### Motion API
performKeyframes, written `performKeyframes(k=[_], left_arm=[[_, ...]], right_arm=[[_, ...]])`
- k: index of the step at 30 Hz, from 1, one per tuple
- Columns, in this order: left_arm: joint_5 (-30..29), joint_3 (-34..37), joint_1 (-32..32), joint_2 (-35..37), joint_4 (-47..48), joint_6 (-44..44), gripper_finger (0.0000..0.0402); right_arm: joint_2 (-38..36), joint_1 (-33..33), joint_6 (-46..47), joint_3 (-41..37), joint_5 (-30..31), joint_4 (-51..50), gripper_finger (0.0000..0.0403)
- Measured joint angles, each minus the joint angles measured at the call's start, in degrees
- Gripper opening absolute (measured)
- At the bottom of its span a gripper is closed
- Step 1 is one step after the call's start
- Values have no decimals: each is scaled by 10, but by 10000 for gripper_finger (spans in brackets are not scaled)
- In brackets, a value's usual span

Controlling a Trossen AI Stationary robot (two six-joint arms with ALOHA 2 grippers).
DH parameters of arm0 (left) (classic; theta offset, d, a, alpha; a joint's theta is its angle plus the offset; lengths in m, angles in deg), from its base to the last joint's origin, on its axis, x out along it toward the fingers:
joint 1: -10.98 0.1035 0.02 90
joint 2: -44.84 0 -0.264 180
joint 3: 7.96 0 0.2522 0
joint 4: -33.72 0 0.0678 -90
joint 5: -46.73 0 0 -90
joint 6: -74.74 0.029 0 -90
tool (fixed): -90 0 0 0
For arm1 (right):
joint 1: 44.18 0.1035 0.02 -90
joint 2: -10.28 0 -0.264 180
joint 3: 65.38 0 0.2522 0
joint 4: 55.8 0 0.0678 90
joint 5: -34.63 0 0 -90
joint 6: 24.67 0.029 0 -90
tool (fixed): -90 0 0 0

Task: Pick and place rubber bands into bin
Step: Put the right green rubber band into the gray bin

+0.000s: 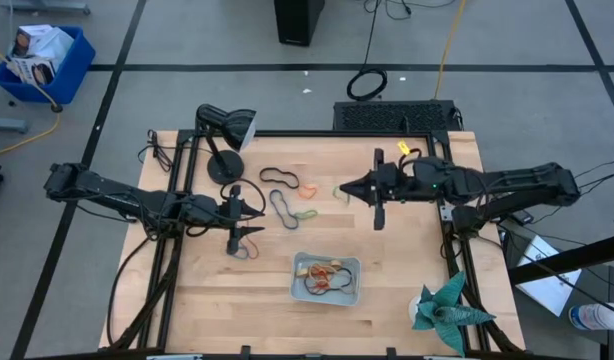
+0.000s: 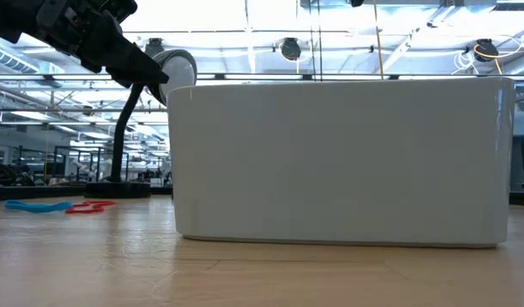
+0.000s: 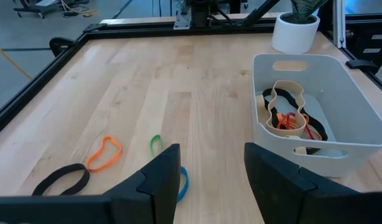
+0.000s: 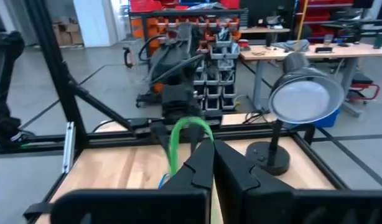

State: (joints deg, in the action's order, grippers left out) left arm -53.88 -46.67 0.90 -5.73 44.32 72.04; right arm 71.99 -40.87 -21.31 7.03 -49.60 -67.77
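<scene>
green rubber band (image 4: 185, 140) upright in right tool (image 4: 211, 163)

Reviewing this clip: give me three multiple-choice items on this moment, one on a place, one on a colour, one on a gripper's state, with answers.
1. Where does the bin sit on the table in the high view?
A. near the front edge, around the middle
B. at the back corner by the desk lamp
C. under the left arm

2. What colour is the rubber band in the right gripper?
A. red
B. green
C. tan

3. How is the left gripper?
A. shut on a band
B. open, holding nothing
C. inside the bin

Answers: 1 A, it lies front and centre, away from the desk lamp. 2 B, a green loop sticks up from the shut fingers. 3 B, its fingers stand apart over bare wood.
</scene>
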Motion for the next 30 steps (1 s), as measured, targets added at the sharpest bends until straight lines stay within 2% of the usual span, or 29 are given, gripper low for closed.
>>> performKeyframes(k=[10,18,30], left_arm=[[0,0,0,0,0,0,184],[0,0,0,0,0,-1,184],[0,0,0,0,1,-1,184]], right_arm=[[57,68,31,0,-124,-6,0],[160,118,31,0,-133,-22,0],[315,133,29,0,-150,-34,0]])
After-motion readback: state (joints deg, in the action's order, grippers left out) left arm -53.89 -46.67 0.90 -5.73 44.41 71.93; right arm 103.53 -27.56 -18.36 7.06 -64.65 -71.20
